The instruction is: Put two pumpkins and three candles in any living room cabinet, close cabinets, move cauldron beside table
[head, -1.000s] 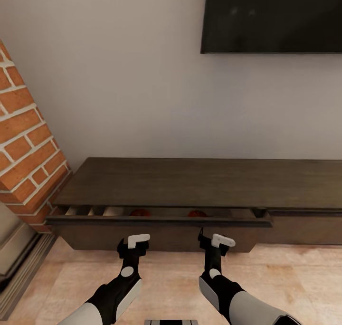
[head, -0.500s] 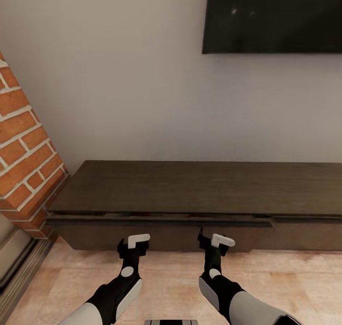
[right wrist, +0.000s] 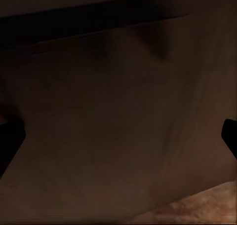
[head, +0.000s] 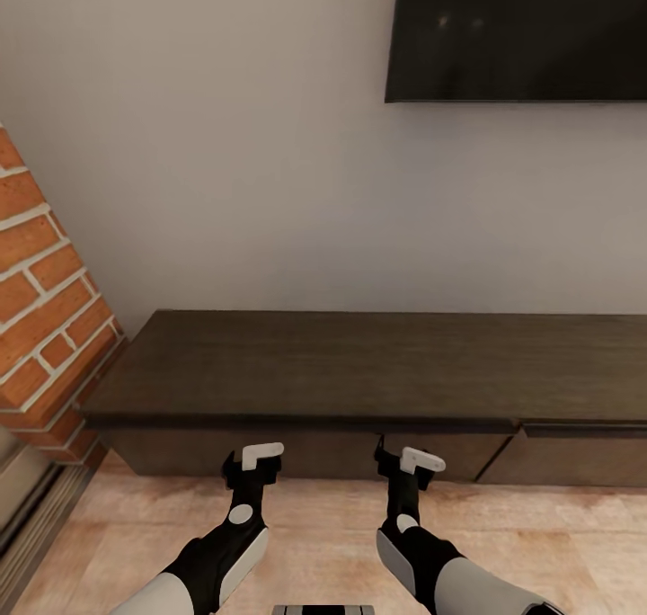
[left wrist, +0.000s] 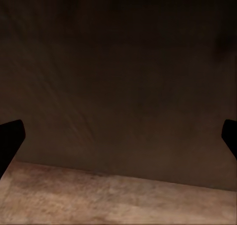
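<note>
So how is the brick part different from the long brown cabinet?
The brick wall is orange-red with pale mortar lines; the cabinet is plain dark brown wood. The brick wall rises tall and slanted at the picture's left; the cabinet runs long and low along the wall. Both reach the floor.

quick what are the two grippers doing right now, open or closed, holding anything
Left gripper: open, empty, facing the cabinet front.
Right gripper: open, empty, also at the cabinet front.

- dark-brown cabinet (left wrist: 123, 72) front stands directly ahead of the left gripper (left wrist: 118, 138), wood grain blurred.
- two black fingertips (left wrist: 9, 138) spread wide apart, nothing between them.
- pale wood floor (left wrist: 113, 200) lies beneath the cabinet face.
</note>
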